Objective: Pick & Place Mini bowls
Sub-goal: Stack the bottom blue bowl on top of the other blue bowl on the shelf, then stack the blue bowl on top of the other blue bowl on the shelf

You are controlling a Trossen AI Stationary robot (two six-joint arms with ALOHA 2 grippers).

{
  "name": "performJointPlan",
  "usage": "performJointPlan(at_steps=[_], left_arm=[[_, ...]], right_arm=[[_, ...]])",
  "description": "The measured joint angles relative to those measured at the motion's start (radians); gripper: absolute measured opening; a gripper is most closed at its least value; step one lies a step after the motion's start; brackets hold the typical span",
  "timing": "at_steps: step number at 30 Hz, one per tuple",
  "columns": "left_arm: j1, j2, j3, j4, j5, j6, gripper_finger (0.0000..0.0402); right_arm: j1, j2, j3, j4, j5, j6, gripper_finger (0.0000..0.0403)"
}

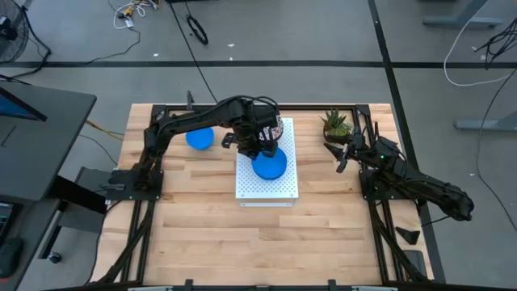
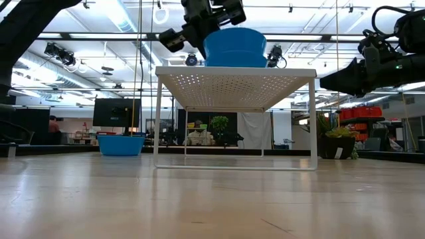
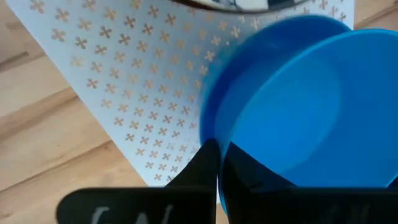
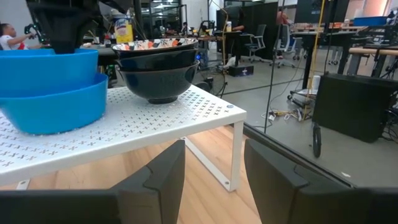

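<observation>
Three plain bright blue mini bowls show. One blue bowl (image 1: 199, 139) sits alone on the wooden table (image 1: 202, 234), left of the white perforated board (image 1: 279, 190), well apart from it. The other two are nested as a blue stack (image 4: 53, 93) on top of the board, on the end nearer the front of the table. Behind that stack on the board stand the patterned bowls (image 4: 158, 68), stacked, dark on the outside with a red-and-dark floral inside at the top rim; at least two show, and an exact count cannot be told.

The left gripper (image 1: 260, 145) is over the board above the blue stack, its fingers (image 3: 208, 168) pinched together on the rim of the upper blue bowl (image 3: 298, 106), which sits tilted in the lower one.

To the right of the board, beside the small green potted plant (image 1: 336, 123), the right gripper (image 1: 343, 153) hangs with jaws apart, holding nothing.
</observation>
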Motion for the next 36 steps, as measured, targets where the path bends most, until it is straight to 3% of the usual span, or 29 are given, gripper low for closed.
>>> performJointPlan(at_steps=[13, 20, 29, 36], left_arm=[[-0.012, 0.0, 0.0, 0.035, 0.014, 0.003, 0.0022], [-0.019, -0.001, 0.0, 0.028, -0.023, 0.013, 0.0067], [-0.026, -0.002, 0.0, 0.028, 0.022, -0.001, 0.014], [-0.024, -0.012, 0.0, 0.028, 0.029, 0.005, 0.0154]], right_arm=[[0.0, 0.0, 0.0, 0.0, -0.002, 0.0, 0.0169], [0.0, 0.0, 0.0, 0.0, -0.002, 0.0, 0.0169], [0.0, 0.0, 0.0, 0.0, -0.002, 0.0, 0.0169], [0.0, 0.0, 0.0, 0.0, -0.002, 0.0, 0.0169]])
